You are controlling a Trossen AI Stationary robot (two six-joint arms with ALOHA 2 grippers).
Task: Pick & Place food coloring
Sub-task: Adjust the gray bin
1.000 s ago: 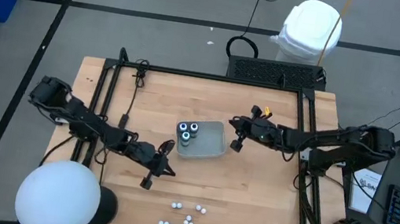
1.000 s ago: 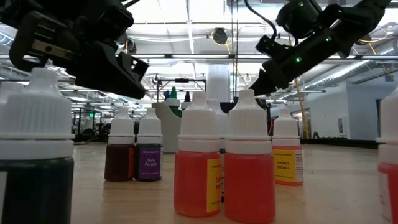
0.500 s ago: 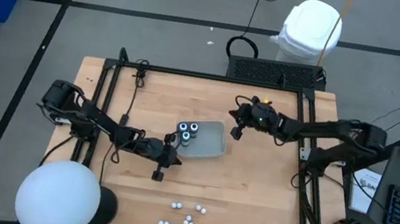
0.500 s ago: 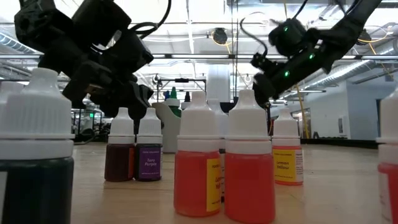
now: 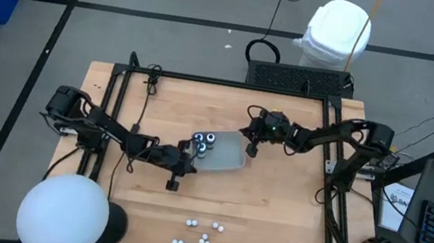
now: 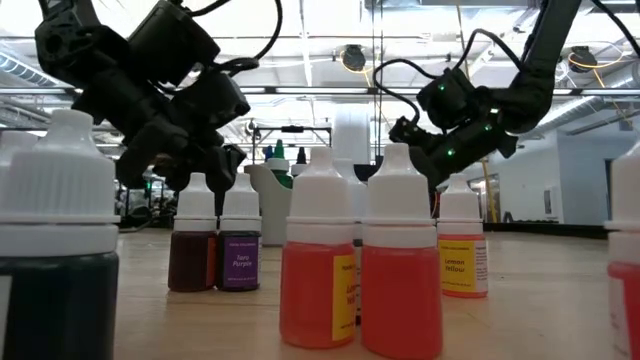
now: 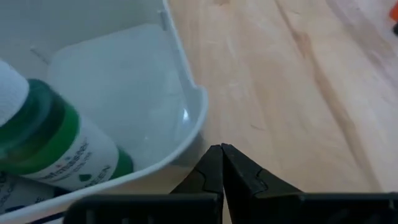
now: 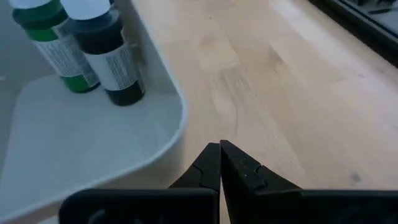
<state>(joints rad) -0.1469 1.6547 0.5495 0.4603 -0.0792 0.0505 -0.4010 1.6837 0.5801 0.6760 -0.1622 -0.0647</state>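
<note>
The loose food coloring bottles [image 5: 203,240] stand clustered near the table's front edge, well apart from both arms; in the low view the nearest of them, two red bottles [image 6: 360,290] and a dark one, fill the foreground, with a purple and a brown bottle and a yellow one behind. Farther back, at the table's [image 5: 290,210] centre, the translucent tray [image 5: 225,153] holds three bottles in its left end. The main hazard lies here: both grippers sit low beside the tray's rim with fingers pressed together and holding nothing. A sideways move by either arm could push or tip the light tray and topple the bottles inside; the wrist views show a green bottle [image 7: 56,137] standing near the wall, and a green and a dark bottle [image 8: 109,53] upright just inside the rim. A second hazard, as a judgement: a closed gripper sent to the front cluster without opening first would scatter the closely spaced bottles. The left gripper [image 5: 182,168] is at the tray's left front corner, its arm stretched from the table's left side. The right gripper [image 5: 252,147] is at the tray's right end, its arm reaching in from the right with the wrist angled downward.
</note>
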